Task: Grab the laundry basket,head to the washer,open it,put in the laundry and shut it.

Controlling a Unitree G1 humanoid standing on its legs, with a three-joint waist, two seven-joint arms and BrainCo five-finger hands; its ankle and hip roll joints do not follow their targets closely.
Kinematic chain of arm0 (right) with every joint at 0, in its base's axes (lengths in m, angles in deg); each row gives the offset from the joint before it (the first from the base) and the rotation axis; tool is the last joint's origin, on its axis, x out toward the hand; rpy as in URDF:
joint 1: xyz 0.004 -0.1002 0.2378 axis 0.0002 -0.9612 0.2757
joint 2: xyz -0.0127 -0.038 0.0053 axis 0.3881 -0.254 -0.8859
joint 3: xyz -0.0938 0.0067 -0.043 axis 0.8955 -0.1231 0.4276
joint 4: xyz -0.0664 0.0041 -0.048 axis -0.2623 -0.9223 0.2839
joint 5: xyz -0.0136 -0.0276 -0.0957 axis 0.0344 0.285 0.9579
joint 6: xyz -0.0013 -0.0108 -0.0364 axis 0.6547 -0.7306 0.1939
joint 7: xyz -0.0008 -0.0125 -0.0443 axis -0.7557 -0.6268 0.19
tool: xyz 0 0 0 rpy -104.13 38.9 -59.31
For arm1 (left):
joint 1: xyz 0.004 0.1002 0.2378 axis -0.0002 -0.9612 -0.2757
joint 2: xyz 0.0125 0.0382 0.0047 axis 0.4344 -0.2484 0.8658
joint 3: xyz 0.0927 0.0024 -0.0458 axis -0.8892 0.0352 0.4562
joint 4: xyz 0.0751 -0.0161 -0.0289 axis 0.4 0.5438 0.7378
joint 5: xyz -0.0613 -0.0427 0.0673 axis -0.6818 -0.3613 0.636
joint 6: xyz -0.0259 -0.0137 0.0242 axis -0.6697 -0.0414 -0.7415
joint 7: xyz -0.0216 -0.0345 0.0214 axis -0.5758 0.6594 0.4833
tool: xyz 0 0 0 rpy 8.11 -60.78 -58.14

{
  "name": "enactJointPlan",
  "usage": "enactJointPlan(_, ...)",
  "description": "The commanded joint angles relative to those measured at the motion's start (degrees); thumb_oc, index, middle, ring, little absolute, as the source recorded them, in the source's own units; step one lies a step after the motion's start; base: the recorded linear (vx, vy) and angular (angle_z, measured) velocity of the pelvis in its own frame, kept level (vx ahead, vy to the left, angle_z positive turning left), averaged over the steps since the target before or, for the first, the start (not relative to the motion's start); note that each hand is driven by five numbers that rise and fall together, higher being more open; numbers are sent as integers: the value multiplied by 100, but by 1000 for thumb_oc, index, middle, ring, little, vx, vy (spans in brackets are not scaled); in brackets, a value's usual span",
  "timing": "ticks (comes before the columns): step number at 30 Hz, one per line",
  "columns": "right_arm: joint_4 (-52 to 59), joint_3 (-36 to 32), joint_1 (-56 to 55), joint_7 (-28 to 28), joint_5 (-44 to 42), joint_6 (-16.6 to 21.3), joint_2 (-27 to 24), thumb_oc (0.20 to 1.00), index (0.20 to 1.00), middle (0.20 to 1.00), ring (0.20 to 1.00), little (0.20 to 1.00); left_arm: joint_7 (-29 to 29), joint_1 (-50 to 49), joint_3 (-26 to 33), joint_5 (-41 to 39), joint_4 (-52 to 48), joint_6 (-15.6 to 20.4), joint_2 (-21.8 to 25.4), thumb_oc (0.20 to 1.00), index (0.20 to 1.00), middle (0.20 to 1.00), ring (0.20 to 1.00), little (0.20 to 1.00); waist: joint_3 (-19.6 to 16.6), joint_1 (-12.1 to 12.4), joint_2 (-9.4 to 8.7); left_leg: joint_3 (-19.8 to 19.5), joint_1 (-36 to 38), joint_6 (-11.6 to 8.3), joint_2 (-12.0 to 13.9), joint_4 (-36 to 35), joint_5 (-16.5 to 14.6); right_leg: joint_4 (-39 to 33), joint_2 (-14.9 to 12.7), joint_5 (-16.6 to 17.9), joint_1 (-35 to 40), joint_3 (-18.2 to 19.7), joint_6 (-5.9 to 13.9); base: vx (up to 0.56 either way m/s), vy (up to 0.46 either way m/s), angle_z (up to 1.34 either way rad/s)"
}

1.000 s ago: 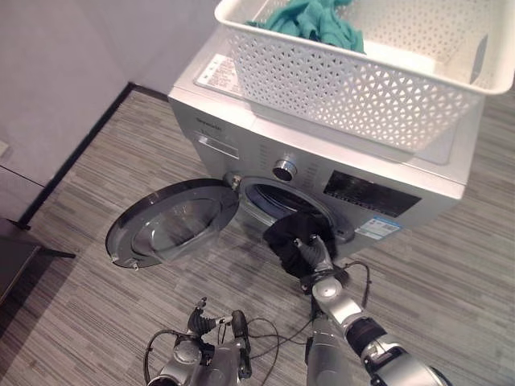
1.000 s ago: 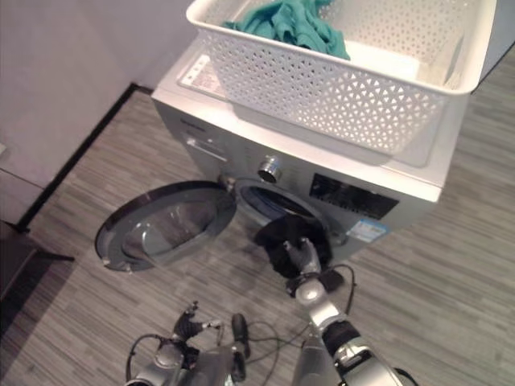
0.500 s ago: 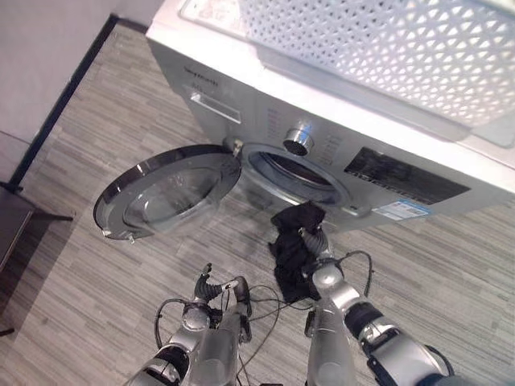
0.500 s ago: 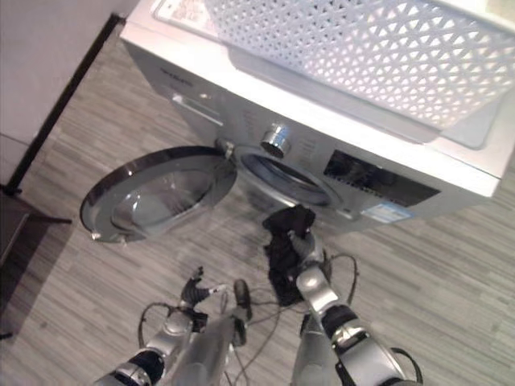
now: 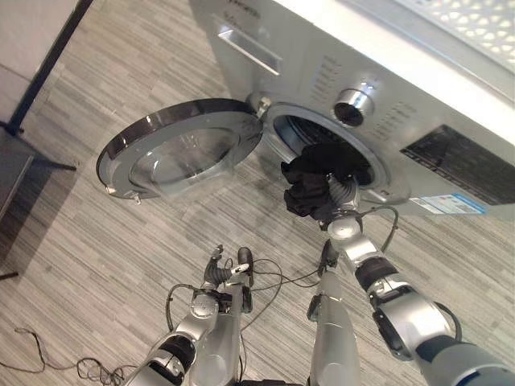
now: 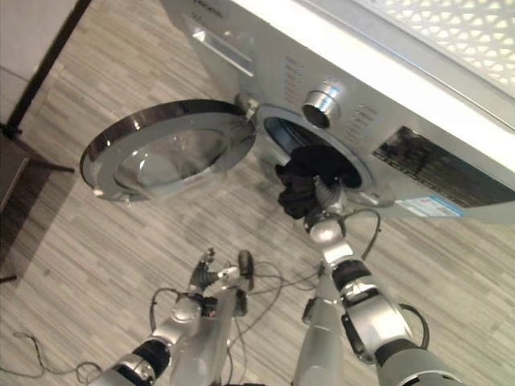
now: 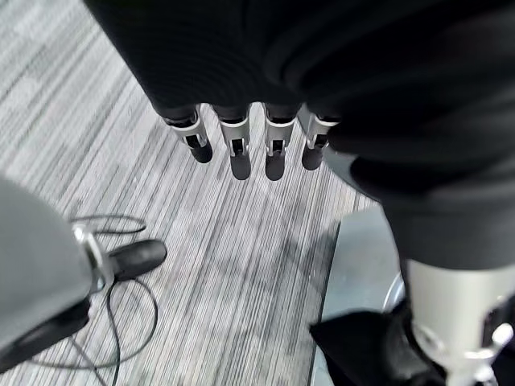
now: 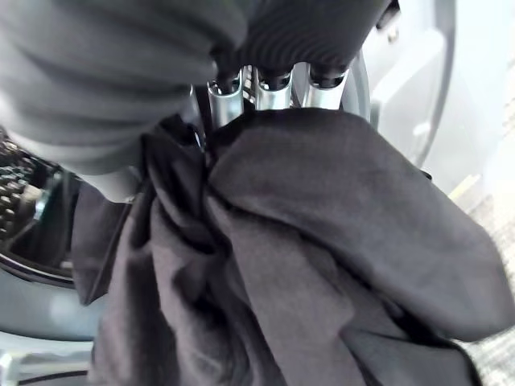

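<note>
The silver front-loading washer (image 5: 378,72) stands before me, its round glass door (image 5: 181,151) swung wide to the left. My right hand (image 5: 343,193) is shut on a black garment (image 5: 310,181) at the lower rim of the drum opening (image 5: 310,137). Part of the cloth lies in the mouth and part hangs outside. In the right wrist view the fingers (image 8: 269,88) curl into the dark cloth (image 8: 322,241). My left hand (image 5: 219,269) hangs low over the floor, its fingers (image 7: 241,149) straight and holding nothing. The white lattice basket (image 6: 451,28) sits on top of the washer.
The open door juts out over the grey striped floor (image 5: 96,241) on my left. Dark furniture (image 5: 14,165) stands at the far left edge by the wall's black skirting (image 5: 48,60). Open floor lies between the door and my arms.
The view has tipped down and closer to the washer front. My right hand has brought the black garment forward to the drum's mouth. The left hand stays low.
</note>
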Motion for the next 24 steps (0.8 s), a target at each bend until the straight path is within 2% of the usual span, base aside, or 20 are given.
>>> enactJointPlan(1, -139, -262, 765, 412, -457, 452, -477, 200, 200, 200, 200, 200, 13, -173, -119, -171, -444, 207, 247, 1000, 1000, 1000, 1000, 1000, -122, 266, 167, -558, -475, -187, -172, -210, 78, 730, -145, -1008, -205, -181, 512, -11, -41, 13)
enactJointPlan(6, -403, -540, 1381, 702, -836, 618, -846, 200, 200, 200, 200, 200, -32, -173, -261, -225, -640, 223, 357, 1000, 1000, 1000, 1000, 1000, -122, 421, 262, -664, -835, -204, -134, -37, 15, 1041, -113, -1205, -606, -230, 473, -6, -21, 11)
enactJointPlan(7, -428, -581, 1523, 817, -913, 644, -938, 200, 200, 200, 200, 200, -29, -174, -302, -238, -660, 223, 379, 1000, 1000, 1000, 1000, 1000, -113, 444, 296, -675, -938, -205, -125, 22, 2, 1137, -118, -1255, -724, -242, 465, 66, -46, 0)
enactJointPlan(8, -402, -736, 1720, 1063, -1075, 720, -1151, 200, 200, 200, 200, 200, -20, -192, -347, -280, -702, 221, 404, 1000, 1000, 1000, 1000, 1000, -110, 508, 393, -763, -1049, -245, -68, 98, -167, 1355, -69, -1483, -910, -182, 494, 70, -39, 7)
enactJointPlan(11, -420, -846, 1867, 1178, -1181, 740, -1372, 200, 200, 200, 200, 200, -22, -189, -361, -315, -739, 213, 416, 1000, 1000, 1000, 1000, 1000, -132, 527, 466, -803, -1202, -250, -65, 130, -170, 1526, -80, -1569, -1136, -160, 488, 30, -19, 7)
enactJointPlan(12, -455, -912, 2087, 1249, -1377, 824, -1616, 200, 200, 200, 200, 200, -7, -184, -385, -335, -796, 226, 454, 1000, 1000, 1000, 1000, 1000, -119, 564, 535, -841, -1394, -264, -57, 170, -154, 1737, -121, -1638, -1394, -174, 495, 12, -47, 3)
enactJointPlan(15, -605, -978, 2323, 1253, -1680, 930, -1872, 200, 200, 200, 200, 200, -3, -210, -394, -350, -775, 209, 481, 1000, 1000, 1000, 1000, 1000, -191, 605, 599, -908, -1636, -282, -72, 211, -132, 1982, -164, -1741, -1707, -187, 491, 18, -47, 5)
enactJointPlan(18, -1191, -1215, 2953, 1204, -2674, 1165, -2249, 200, 200, 200, 200, 200, 16, -211, -445, -458, -702, 174, 520, 1000, 1000, 1000, 1000, 1000, -301, 698, 713, -1007, -1933, -331, -74, 170, -88, 2262, -198, -1884, -2116, -209, 497, 51, -77, 21)
enactJointPlan(24, -1624, -1120, 3635, 919, -3856, 1335, -2874, 200, 200, 200, 200, 200, -47, -314, -446, -597, -929, 72, 674, 1000, 1000, 1000, 1000, 1000, -468, 780, 727, -1038, -2101, -388, -31, 81, -62, 2363, -158, -2013, -2345, -268, 477, 43, -70, 10)
